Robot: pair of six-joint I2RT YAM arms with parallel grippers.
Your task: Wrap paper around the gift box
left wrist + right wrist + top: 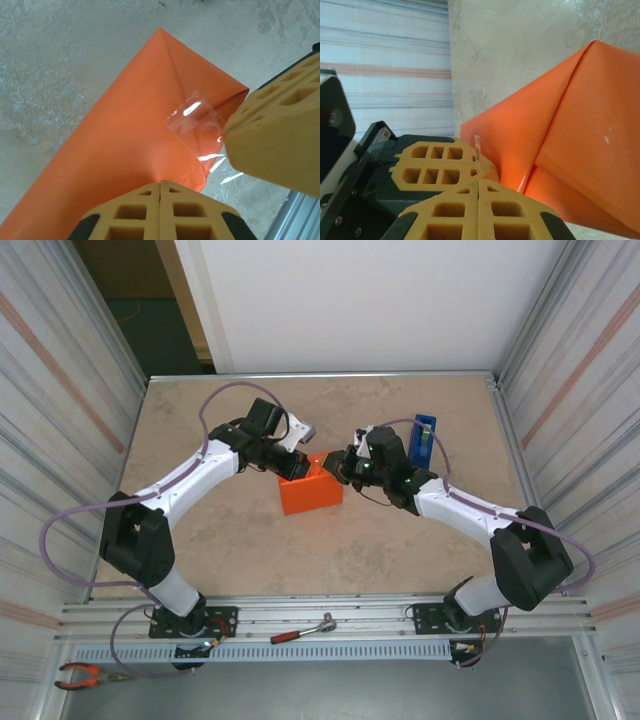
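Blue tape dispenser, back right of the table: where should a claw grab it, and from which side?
Probably pinch the tape dispenser across its narrow width, coming down from above with the right claw, the nearer one. It lies low and long, clear of the orange paper; a sideways approach would likely push it.

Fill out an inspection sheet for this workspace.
surface: beige table, no spills seen
job's things: paper folded into a parcel at centre; end flap creased, clear tape on it
clutter: blue dispenser at the back; red-handled tool and pliers at the near edge
grippers: left gripper shut, right gripper shut, both at the parcel's end
cables: purple cables loop off both arms, apart from the parcel
surroundings: striped side walls, white back wall
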